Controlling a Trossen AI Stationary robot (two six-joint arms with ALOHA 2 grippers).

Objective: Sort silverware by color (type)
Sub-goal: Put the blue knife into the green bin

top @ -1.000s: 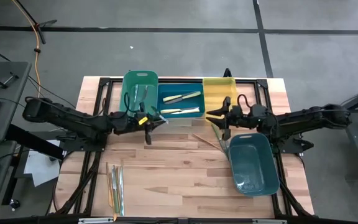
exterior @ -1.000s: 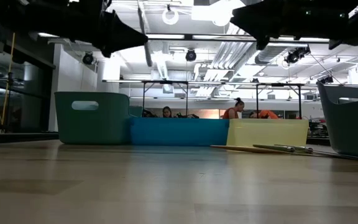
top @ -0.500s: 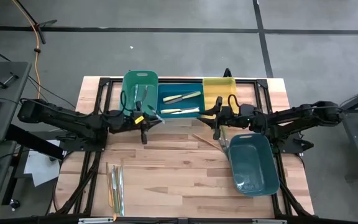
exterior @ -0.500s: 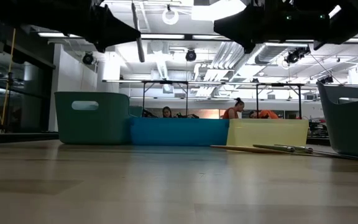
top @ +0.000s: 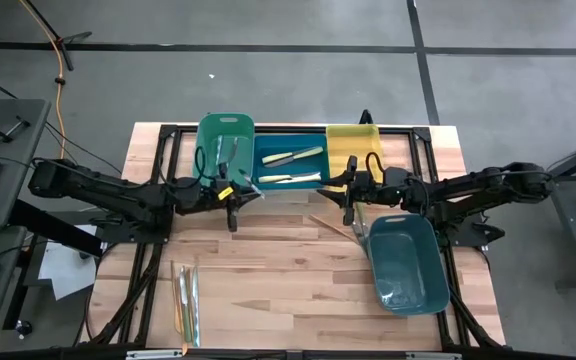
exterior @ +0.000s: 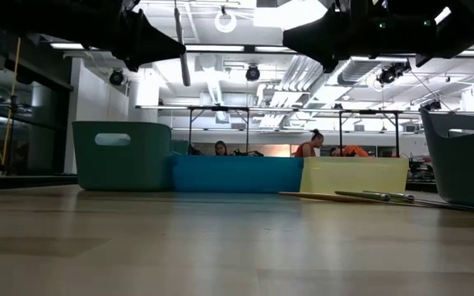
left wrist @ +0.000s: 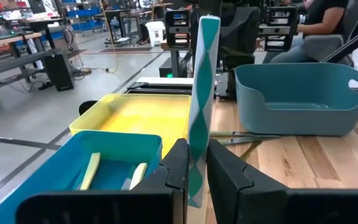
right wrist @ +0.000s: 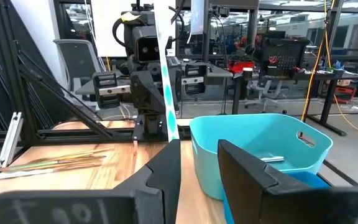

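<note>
**Green-handled utensil carried above the bin row**

Green-handled utensil (left wrist: 199, 93): held upright between the fingers of the left gripper (top: 234, 196), which were pinched on its lower end. In the high view this gripper was placed at the near edge of the blue bin (top: 290, 178), beside the green bin (top: 224, 135).

Right gripper (top: 352, 196): located at the near edge of the bin row, where the blue and yellow bins meet. Its fingers were seen part-way apart in the right wrist view; nothing could be made out between them.

Silverware, remaining stock:
- pale-handled pieces (top: 293, 167), lying in the blue bin;
- a loose bundle (top: 185, 297) near the front left corner of the wooden table (top: 288, 270);
- a few pieces (top: 334, 225) on the table just beside the teal bin;
- several pieces (top: 223, 152) in the green bin; their types could not be told.

Condition: sorting judged partly done, with two groups not yet binned.

Hazards noted: the held piece was gripped only near one end, so it could be expected to swing or slip if moved sharply. A release at the present spot would likely drop it into the blue bin among the pale handles rather than the green bin. Both grippers were close to the bin row, so a bin could be knocked or the arms brought together.
</note>
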